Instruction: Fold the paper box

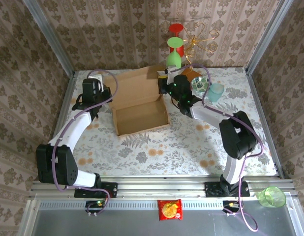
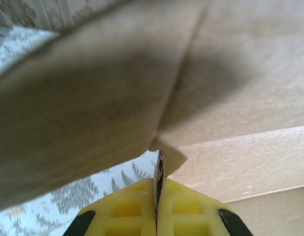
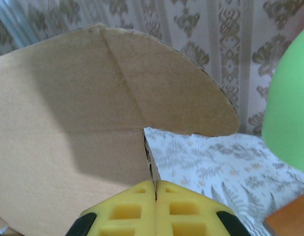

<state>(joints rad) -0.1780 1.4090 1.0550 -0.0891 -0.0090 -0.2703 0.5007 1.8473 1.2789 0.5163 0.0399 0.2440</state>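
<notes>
The paper box (image 1: 141, 118) is brown cardboard in the middle of the table. Its shallow tray faces up and its lid panel (image 1: 135, 87) rises behind it. My left gripper (image 1: 106, 94) is at the lid's left edge. In the left wrist view its yellow fingers (image 2: 130, 206) are shut on a thin cardboard wall edge (image 2: 159, 167), under a rounded flap (image 2: 93, 98). My right gripper (image 1: 164, 88) is at the lid's right edge. There its fingers (image 3: 127, 209) are shut on the cardboard edge (image 3: 149, 157), below a rounded ear flap (image 3: 167, 83).
Behind the box stand a green goblet (image 1: 173, 59), a red cup (image 1: 175, 29) and a gold wire stand (image 1: 198, 37) on a wooden slab (image 1: 195, 73). A glass bowl (image 1: 199, 84) and a teal cup (image 1: 216, 92) sit beside my right arm. Patterned walls enclose the table.
</notes>
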